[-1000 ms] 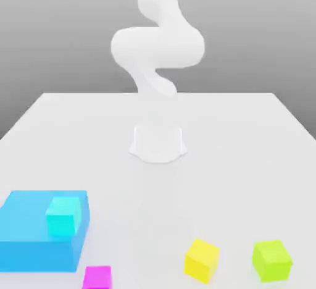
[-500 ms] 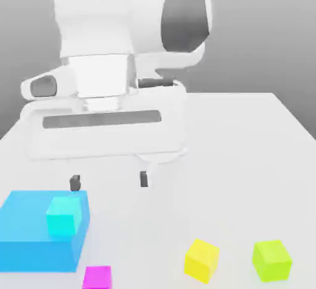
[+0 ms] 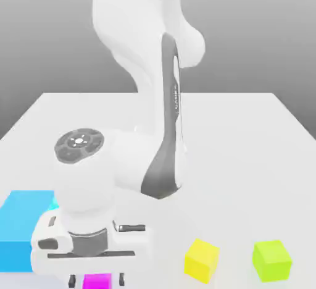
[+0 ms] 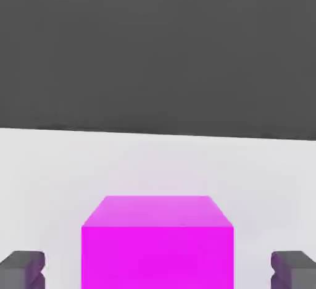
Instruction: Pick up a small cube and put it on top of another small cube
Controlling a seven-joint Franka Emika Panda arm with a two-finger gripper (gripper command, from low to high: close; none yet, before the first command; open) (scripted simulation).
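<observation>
- Since the earlier frames, our arm has swung down from high over the table (image 3: 247, 133) and now stands low at the near edge, with our gripper (image 3: 96, 279) straddling the magenta cube (image 3: 97, 280).
- Our fingers, spread wide above the blue block a moment ago, are still spread wide around the cube.
- From the exterior view we see one dark fingertip on each side of the magenta cube, close against it; we cannot tell from there whether they touch it.
- From the hand view the magenta cube (image 4: 158, 244) sits squarely between our fingertips (image 4: 23, 269), and a strip of white table shows between each tip and the cube's side, so our fingers are still spread and not pinching it.
- The magenta cube rests on the table, just beside the big blue block (image 3: 21, 232), toward the exterior view's right of that block's near corner.
- A sliver of the cyan cube (image 3: 55, 202) peeks out on top of the blue block; our wrist covers the rest of it.
- The yellow cube (image 3: 202, 260) and the lime-green cube (image 3: 271, 260) sit apart from each other toward the exterior view's right, both well clear of our gripper and where they were before.
</observation>
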